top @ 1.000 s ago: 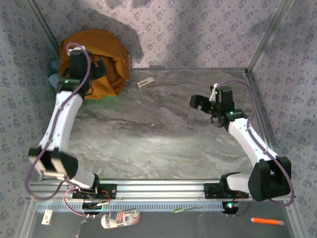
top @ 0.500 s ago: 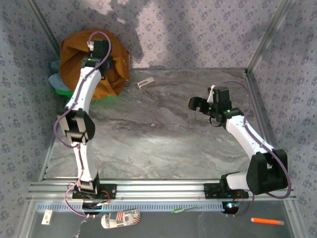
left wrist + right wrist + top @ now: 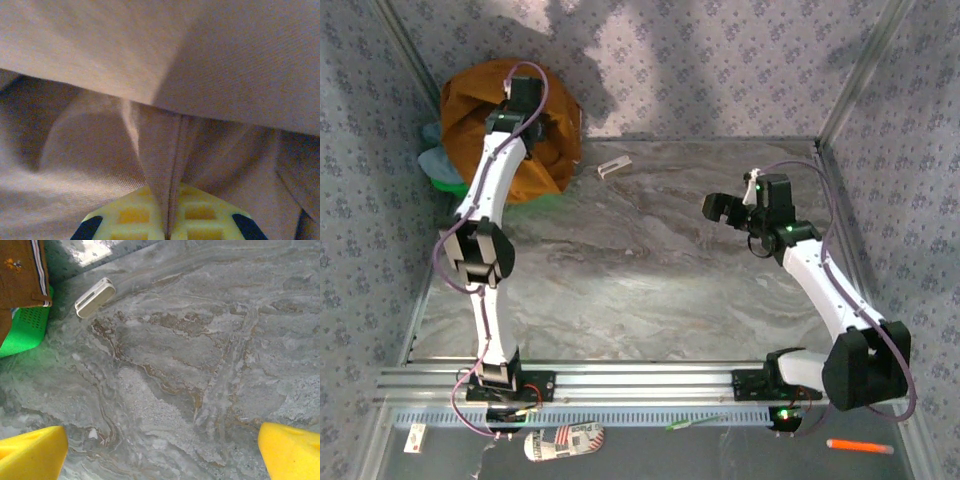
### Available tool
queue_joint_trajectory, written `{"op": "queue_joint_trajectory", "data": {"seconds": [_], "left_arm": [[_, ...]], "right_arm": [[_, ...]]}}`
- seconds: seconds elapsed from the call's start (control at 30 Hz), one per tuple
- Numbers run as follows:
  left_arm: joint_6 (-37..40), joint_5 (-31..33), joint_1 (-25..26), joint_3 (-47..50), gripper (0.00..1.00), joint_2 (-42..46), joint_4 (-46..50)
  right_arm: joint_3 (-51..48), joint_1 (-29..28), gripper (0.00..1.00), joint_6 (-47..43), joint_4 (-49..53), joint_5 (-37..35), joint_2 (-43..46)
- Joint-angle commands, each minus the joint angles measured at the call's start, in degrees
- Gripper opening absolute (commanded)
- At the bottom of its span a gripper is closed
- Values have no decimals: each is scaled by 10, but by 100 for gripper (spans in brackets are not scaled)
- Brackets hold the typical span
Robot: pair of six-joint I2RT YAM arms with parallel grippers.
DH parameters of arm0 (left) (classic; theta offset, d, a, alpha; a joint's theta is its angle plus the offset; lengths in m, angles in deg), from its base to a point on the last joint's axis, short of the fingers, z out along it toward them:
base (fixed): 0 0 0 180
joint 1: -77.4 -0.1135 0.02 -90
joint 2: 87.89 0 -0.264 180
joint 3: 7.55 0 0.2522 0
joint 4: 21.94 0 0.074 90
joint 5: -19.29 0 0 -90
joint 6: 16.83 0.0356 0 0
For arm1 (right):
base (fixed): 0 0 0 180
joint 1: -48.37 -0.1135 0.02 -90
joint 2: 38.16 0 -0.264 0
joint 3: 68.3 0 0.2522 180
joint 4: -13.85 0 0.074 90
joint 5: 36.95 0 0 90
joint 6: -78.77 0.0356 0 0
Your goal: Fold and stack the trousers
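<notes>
The ochre-orange trousers (image 3: 558, 140) lie bunched in a heap at the table's far left corner. My left gripper (image 3: 523, 100) reaches over the heap from the near side. In the left wrist view my left gripper (image 3: 170, 220) is shut, with a seamed fold of the trousers (image 3: 225, 60) pinched between its yellow pads. My right gripper (image 3: 715, 207) hovers over the right half of the table, well away from the heap. Seen from its wrist, my right gripper (image 3: 162, 452) is open, with bare marble between the fingers.
A green basket (image 3: 440, 180) sits under the heap, its corner (image 3: 25, 325) beside a brown cloth edge. A small white block (image 3: 614, 167) lies on the marble table (image 3: 650, 270) just right of the heap. Patterned walls and metal posts enclose the table.
My left arm has stretched further over the heap and its jaws have closed on the cloth. The right arm has barely shifted.
</notes>
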Motion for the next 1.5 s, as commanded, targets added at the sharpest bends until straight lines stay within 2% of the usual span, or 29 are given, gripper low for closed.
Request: {"op": "queue_joint_trajectory", "data": {"seconds": [0.0,0.37,0.6,0.7,0.77,0.97,1.13,1.23,1.3,1.33,1.37,1.4,1.47], "left_arm": [[16,-36,32,-30,0,120,-8],[81,-63,221,-58,0,236,-15],[151,-45,412,-90,0,253,-12],[122,-41,452,-55,0,268,0],[99,-53,464,23,0,303,-22],[35,-44,468,273,0,465,-119],[-5,25,458,383,0,572,-103],[-39,39,421,423,2,611,-58],[-66,48,384,456,23,634,-34],[-85,54,362,472,27,647,-19],[-100,53,338,491,36,660,-9],[-117,54,311,508,53,671,2],[-137,36,253,530,60,683,19]], "right_arm": [[16,-4,100,-5,13,1,10],[14,24,100,39,-13,30,15],[9,42,100,49,-10,25,22],[5,50,100,52,-7,23,32],[3,54,100,51,-2,22,38],[-10,60,100,45,10,25,42],[-19,54,100,49,2,31,30],[-18,44,100,50,-2,30,17],[-16,35,100,51,-4,27,7],[-14,28,100,51,-5,24,0],[-12,22,100,51,-5,20,-5],[-10,15,99,50,-5,18,-12],[-5,2,100,48,-4,15,-25]]}}
